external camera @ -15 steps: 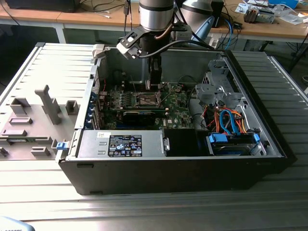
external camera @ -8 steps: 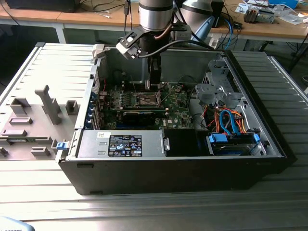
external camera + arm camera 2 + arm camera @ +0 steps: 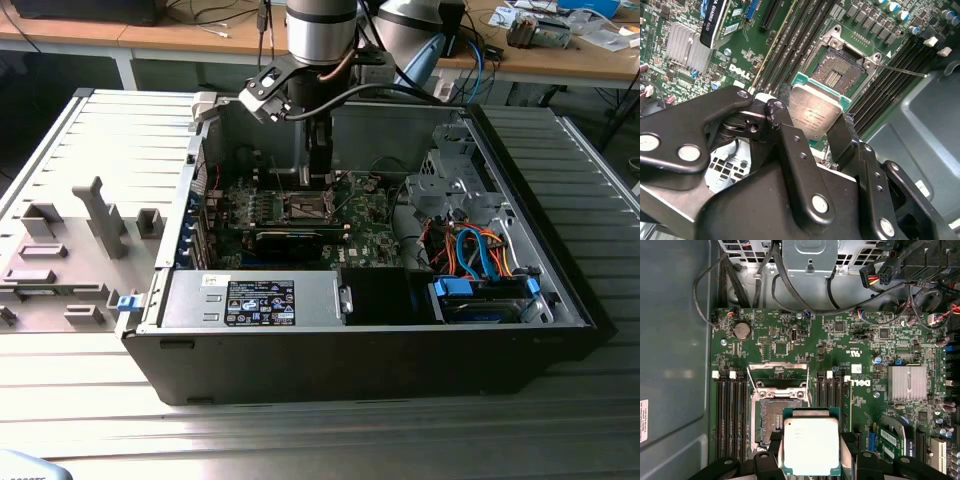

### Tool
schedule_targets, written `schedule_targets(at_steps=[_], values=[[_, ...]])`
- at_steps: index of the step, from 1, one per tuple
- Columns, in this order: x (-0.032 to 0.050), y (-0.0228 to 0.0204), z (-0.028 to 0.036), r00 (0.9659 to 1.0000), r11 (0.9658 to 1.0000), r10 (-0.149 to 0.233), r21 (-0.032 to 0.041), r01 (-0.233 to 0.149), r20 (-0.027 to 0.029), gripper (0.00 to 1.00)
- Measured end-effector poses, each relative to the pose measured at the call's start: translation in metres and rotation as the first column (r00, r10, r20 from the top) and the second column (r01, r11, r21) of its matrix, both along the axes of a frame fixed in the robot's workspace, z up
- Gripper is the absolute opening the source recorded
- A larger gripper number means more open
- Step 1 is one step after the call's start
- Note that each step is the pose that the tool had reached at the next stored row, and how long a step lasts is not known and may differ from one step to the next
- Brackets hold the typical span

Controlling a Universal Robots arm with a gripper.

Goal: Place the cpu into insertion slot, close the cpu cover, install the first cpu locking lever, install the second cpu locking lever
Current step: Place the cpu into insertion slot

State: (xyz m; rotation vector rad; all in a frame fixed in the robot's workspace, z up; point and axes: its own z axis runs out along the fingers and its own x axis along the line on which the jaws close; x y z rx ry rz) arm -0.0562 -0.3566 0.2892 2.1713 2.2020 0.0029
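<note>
The claw point(image 3: 810, 121) is clamped on the cpu point(image 3: 817, 107). Its two black fingers point(image 3: 785, 135) press on opposite edges of the chip, and the dull silver top faces both wrist cameras. In the first wrist view the cpu point(image 3: 811, 445) hangs between the finger ends of the claw point(image 3: 811, 464) and overlaps one corner of the insertion slot point(image 3: 774, 415), so it is held above the board and is not seated.

In the second wrist view the insertion slot point(image 3: 837, 75) lies bare just beyond the chip, with its brownish contact field exposed. A thin metal lever point(image 3: 900, 70) juts out beside it. The cpu cover point(image 3: 777, 366) stands raised at the far edge of the slot, and green board shows through its square opening.

Rows of black memory slots point(image 3: 730, 415) flank the socket on the green motherboard point(image 3: 850, 340). A finned silver heatsink point(image 3: 907, 382) and a coin battery point(image 3: 742, 330) sit farther off.

In the exterior view the claw point(image 3: 318, 178) reaches straight down into the open computer case point(image 3: 400, 350), over the insertion slot point(image 3: 305, 208). The case lies on its side on a ribbed metal tabletop point(image 3: 300, 435).
</note>
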Motion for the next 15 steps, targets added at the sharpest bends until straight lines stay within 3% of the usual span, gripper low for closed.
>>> schedule_targets(at_steps=[15], values=[[-0.0039, 0.0004, -0.0018, 1.0, 1.0, 0.0, -0.0001, 0.0, 0.0, 0.54]])
